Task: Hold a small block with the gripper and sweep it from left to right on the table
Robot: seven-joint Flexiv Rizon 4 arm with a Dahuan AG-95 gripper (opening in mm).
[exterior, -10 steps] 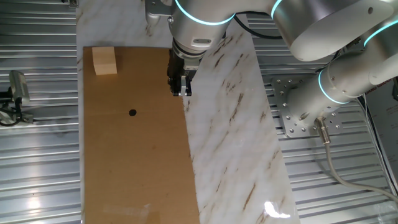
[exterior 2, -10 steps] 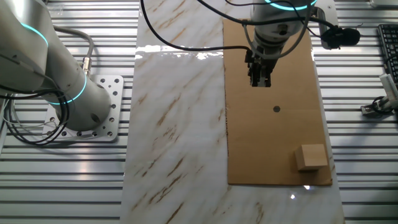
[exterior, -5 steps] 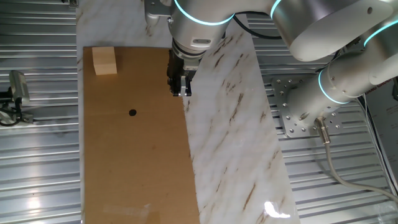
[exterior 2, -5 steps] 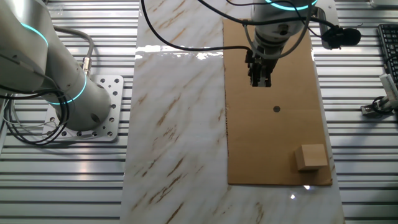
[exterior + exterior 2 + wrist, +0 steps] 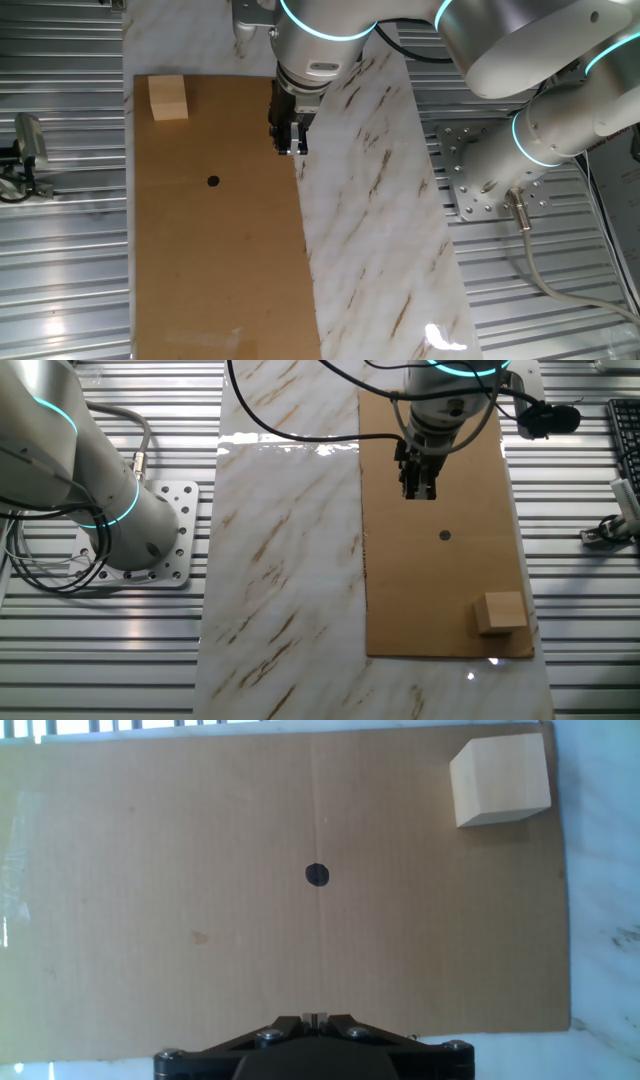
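Gripper: the gripper (image 5: 291, 147) hangs above the brown board's edge next to the marble strip, fingers together with nothing between them.
Block: the small block (image 5: 168, 98) sits untouched at a corner of the board, well apart from the gripper.
Table: the table (image 5: 440, 590) carries a black dot (image 5: 316, 875) between gripper and block.

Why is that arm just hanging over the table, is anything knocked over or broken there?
Nothing stands out. The small block sits squarely in a corner of the brown board, apart from the gripper, which holds nothing. No damage or spill shows.
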